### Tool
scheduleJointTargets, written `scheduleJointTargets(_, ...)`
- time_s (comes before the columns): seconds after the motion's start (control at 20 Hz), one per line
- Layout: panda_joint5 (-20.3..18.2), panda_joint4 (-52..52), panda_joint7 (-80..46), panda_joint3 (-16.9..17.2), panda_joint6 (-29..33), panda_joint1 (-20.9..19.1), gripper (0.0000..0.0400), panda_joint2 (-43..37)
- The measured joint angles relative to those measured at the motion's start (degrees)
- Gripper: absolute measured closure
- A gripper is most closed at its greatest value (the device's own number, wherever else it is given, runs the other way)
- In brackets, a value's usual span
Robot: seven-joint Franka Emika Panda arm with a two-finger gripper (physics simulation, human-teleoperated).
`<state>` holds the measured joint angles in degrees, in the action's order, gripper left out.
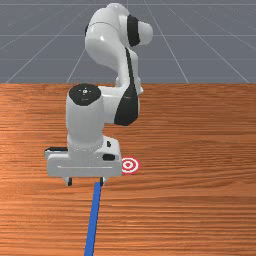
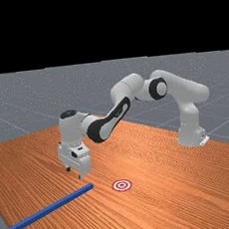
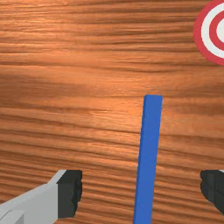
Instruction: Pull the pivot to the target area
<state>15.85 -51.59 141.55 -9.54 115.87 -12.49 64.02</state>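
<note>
My gripper [image 1: 85,181] is in the air over the table in the front view, its two fingers apart with nothing held. The far view has the gripper [image 2: 74,172] above the wood, near one end of a long blue bar [image 2: 49,210]. That blue bar [image 1: 92,220] lies flat, running toward the front view's bottom edge. Between the spread fingertips of the gripper [image 3: 142,190], the wrist view shows the blue bar [image 3: 148,162] lower down, untouched. A red-and-white ringed target [image 1: 128,165] lies beside the hand, to the front view's right.
Orange-brown wood of the table [image 1: 200,200] surrounds the bar and target. In the far view, the bar's far-left end reaches the table's edge, and the target [image 2: 122,185] lies a short way to the right of its other end.
</note>
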Motion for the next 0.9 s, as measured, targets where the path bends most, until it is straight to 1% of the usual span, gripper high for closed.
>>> scheduleJointTargets(0.15, -0.79, 1.79, 0.83, -0.52, 1.76, -0.20, 0.0000, 3.61)
scheduleJointTargets(0.2, 0.73, 2.85, -0.74, 1.13, 2.66, 0.92, 0.0000, 5.13)
scheduleJointTargets(0.3, 2.09, 8.49, -2.09, 3.15, 3.32, 2.45, 0.0000, 10.89)
scheduleJointTargets(0.35, 1.08, 11.54, -0.53, 2.25, 2.71, 2.34, 0.0000, 13.15)
scheduleJointTargets(0.4, -1.41, 13.38, 2.13, -0.42, 2.07, 1.04, 0.0003, 14.39)
scheduleJointTargets(0.55, -1.42, 13.38, 2.18, -0.42, 2.01, 1.05, 0.0001, 14.34)
scheduleJointTargets(0.6, -1.22, 13.02, 2.55, -0.44, 5.95, 0.87, 0.0006, 14.80)
scheduleJointTargets(0.65, -1.42, 13.39, 2.18, -0.42, 2.01, 1.05, 0.0000, 14.34)
scheduleJointTargets(0.7, -1.42, 13.38, 2.18, -0.42, 2.01, 1.05, 0.0156, 14.34)
scheduleJointTargets(0.75, -1.42, 13.38, 2.18, -0.43, 2.01, 1.05, 0.0252, 14.35)
scheduleJointTargets(0.8, -1.42, 13.38, 2.17, -0.42, 2.01, 1.05, 0.0298, 14.35)
scheduleJointTargets(0.9, -1.70, 14.05, 2.66, -0.70, 1.67, 0.87, 0.0303, 14.69)
